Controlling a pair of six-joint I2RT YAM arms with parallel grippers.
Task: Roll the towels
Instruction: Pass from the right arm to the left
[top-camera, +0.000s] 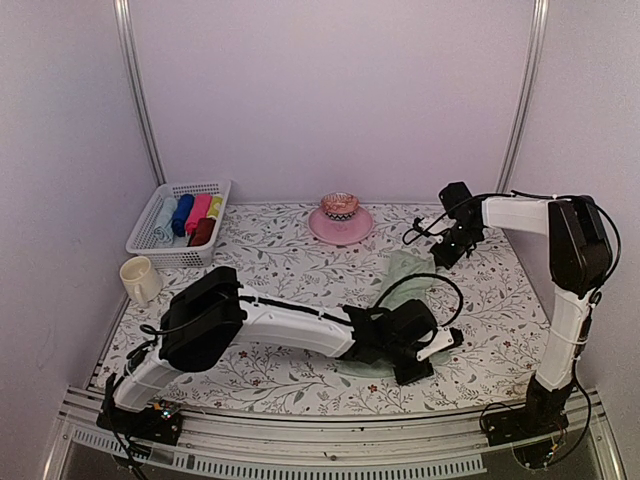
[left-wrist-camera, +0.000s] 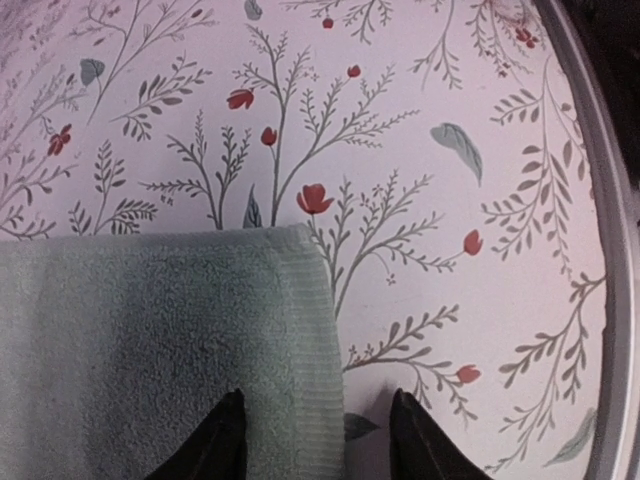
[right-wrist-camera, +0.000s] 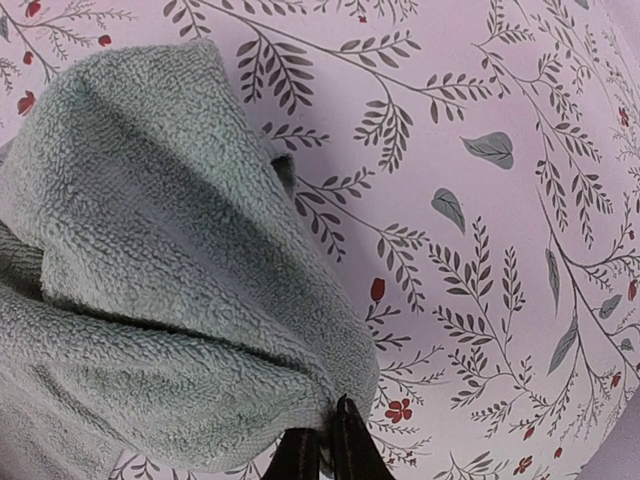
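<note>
The pale sage green towel (top-camera: 405, 272) lies stretched across the floral table cover between my two grippers. My right gripper (top-camera: 440, 250) is shut on a bunched fold of it (right-wrist-camera: 180, 300), lifting that far end; its fingertips (right-wrist-camera: 348, 440) pinch the cloth. My left gripper (top-camera: 405, 368) is open and low over the towel's near ribbed edge (left-wrist-camera: 300, 330). One finger is over the towel and the other over the bare cover. The round motif is not visible. A dark red-brown roll (top-camera: 203, 232) lies in the basket.
A white basket (top-camera: 152, 250) at the back left holds several coloured rolled towels. A cream mug (top-camera: 140, 278) stands in front of it. A pink plate (top-camera: 318, 228) with a round item sits at the back centre. A metal rail (left-wrist-camera: 600, 200) edges the table.
</note>
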